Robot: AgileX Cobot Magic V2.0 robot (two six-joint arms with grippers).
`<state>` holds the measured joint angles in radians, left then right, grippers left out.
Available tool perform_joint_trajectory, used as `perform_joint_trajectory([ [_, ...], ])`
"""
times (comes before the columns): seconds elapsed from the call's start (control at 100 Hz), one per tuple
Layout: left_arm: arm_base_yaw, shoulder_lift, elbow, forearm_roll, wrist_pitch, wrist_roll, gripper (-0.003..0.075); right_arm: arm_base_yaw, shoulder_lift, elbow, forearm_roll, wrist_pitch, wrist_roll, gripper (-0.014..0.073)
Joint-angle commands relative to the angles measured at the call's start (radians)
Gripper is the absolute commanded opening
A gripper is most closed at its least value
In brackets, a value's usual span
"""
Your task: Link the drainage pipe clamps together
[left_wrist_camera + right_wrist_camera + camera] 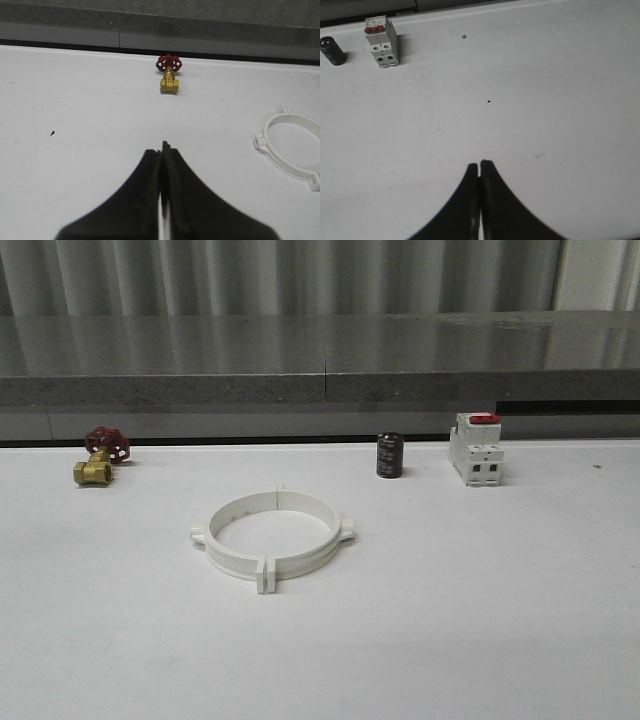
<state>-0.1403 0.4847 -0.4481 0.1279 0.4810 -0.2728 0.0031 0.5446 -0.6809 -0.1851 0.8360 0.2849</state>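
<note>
Clamps first: the two drainage pipe clamps [272,538] lie flat on the white bench [480,620] as one closed ring, their halves meeting at the tabbed joints on the near and far sides, so the joining looks done or nearly so, though whether the tabs are fully latched cannot be told. Away from the ring toward the back wall and to its left stands a brass valve [98,459] with a red handwheel; back and to its right stand a black capacitor [390,455] and, further right, a white switch with a red top [476,449]. The left gripper [163,150] is clenched on nothing above bare bench, with the ring off to one side of it; the right gripper [480,167] is likewise clenched and empty, well apart from the ring. If any seating remains, I judge it best to press both joints evenly and squarely, steadying one half while closing the other, without dragging the ring toward the valve.
</note>
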Motion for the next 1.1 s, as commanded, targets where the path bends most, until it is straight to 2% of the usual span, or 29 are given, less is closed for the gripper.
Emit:
perform_joint_trajectory([
  [0.0,0.0,0.002,-0.028,-0.003,-0.074,0.0,-0.002,-0.007,0.002,-0.025,-0.026,-0.069,-0.009,-0.0067],
  [0.64,0.0,0.002,-0.028,-0.003,-0.074,0.0,-0.002,-0.007,-0.009,-0.012,-0.026,-0.09,-0.009,-0.0067],
  [0.85,0.0,0.002,-0.028,-0.003,-0.074,0.0,-0.002,-0.007,-0.138,0.097,-0.016,-0.314,-0.045,-0.0067],
  [1.09,0.0,0.002,-0.028,-0.003,-0.074,0.0,-0.002,-0.007,-0.347,0.314,0.185,-0.52,-0.315,-0.0067],
])
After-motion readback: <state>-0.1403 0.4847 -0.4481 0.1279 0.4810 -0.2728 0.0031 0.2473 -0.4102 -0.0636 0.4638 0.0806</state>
